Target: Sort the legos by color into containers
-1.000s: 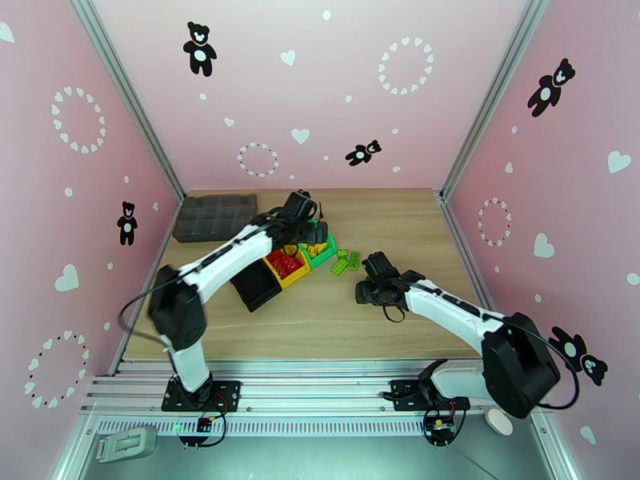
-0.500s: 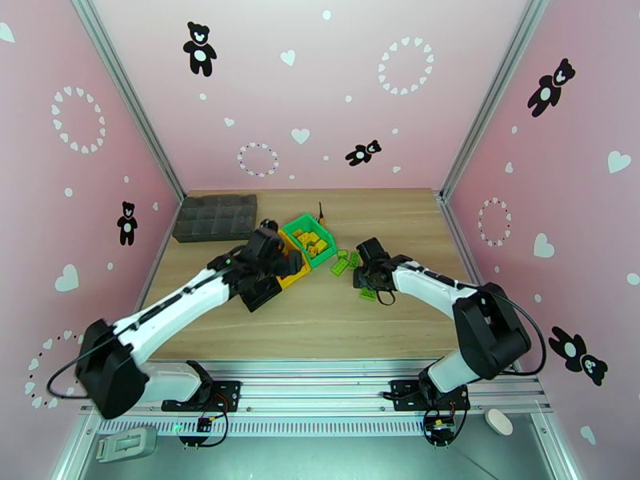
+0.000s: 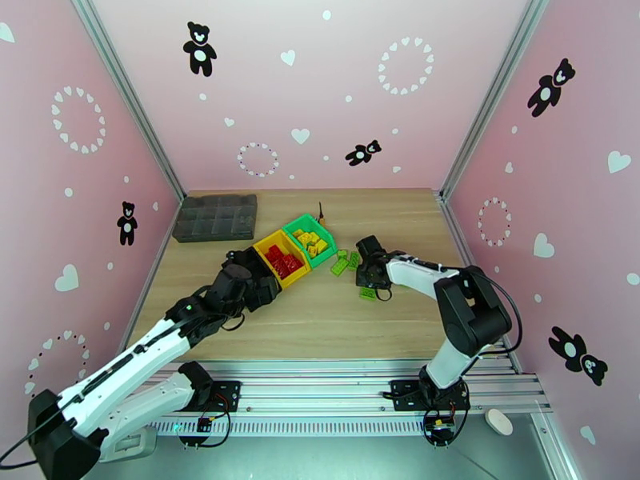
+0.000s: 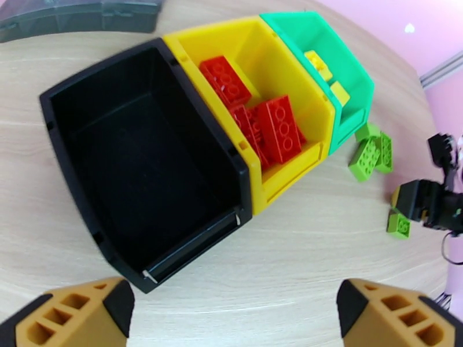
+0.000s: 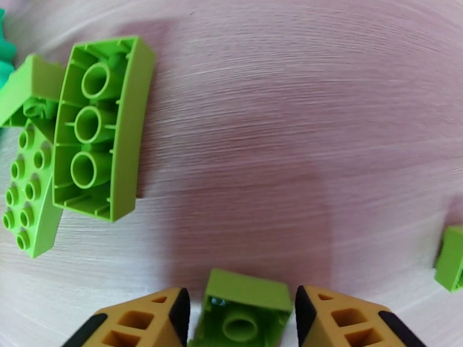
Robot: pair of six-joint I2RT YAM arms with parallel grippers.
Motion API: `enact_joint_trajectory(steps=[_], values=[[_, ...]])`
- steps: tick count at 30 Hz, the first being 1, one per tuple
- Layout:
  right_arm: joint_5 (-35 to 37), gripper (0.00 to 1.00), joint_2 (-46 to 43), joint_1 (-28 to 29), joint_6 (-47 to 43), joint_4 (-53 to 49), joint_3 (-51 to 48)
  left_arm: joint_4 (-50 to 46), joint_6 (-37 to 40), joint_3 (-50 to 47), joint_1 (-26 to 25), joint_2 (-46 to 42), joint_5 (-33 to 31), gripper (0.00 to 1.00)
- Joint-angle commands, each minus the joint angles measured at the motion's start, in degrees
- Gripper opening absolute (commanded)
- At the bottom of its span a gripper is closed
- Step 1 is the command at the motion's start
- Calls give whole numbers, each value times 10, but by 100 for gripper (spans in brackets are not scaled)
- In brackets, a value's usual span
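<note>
Red bricks (image 4: 278, 125) lay heaped in the yellow bin (image 4: 278, 70), the middle one of three joined bins on the wooden table (image 3: 360, 330). The black bin (image 4: 144, 169) was joined to the yellow bin on the side nearer the left arm. The green bin (image 4: 341, 70) was joined on the opposite side and contained yellow bricks (image 4: 321, 65).

Loose green bricks (image 4: 367, 157) lay on the table just past the green bin, on the side away from the yellow bin. Further out on that same side, the right gripper (image 5: 243, 319) had its fingers (image 5: 139, 322) pressed against a small green piece (image 5: 246, 302), pinching it with its hollow underside facing the wrist camera. One more green brick (image 3: 367, 294) lay on the table just beside that gripper.

The left gripper (image 4: 234, 302) hung near the black bin, on the side away from the yellow bin, fingers spread wide. A grey tray (image 3: 216, 218) lay close to the yellow bin, toward the back wall.
</note>
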Motion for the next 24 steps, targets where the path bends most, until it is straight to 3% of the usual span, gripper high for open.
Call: enact_joint_trajectory(steps=[1,6,11,16,24], values=[[-4,44,4,0,2,5,11,-22,-7,1,-2,1,-21,98],[-6,31,-23,1,-2,-2,14,-8,7,24,16,23,3,98],[-28,22,-46,19,-10,-12,37,38,16,34,76,48,80,98],[-62,20,-34,70,-17,-21,93,76,18,48,145,82,158,99],[-144,15,56,179,-14,-14,233,97,22,86,256,111,241,98]])
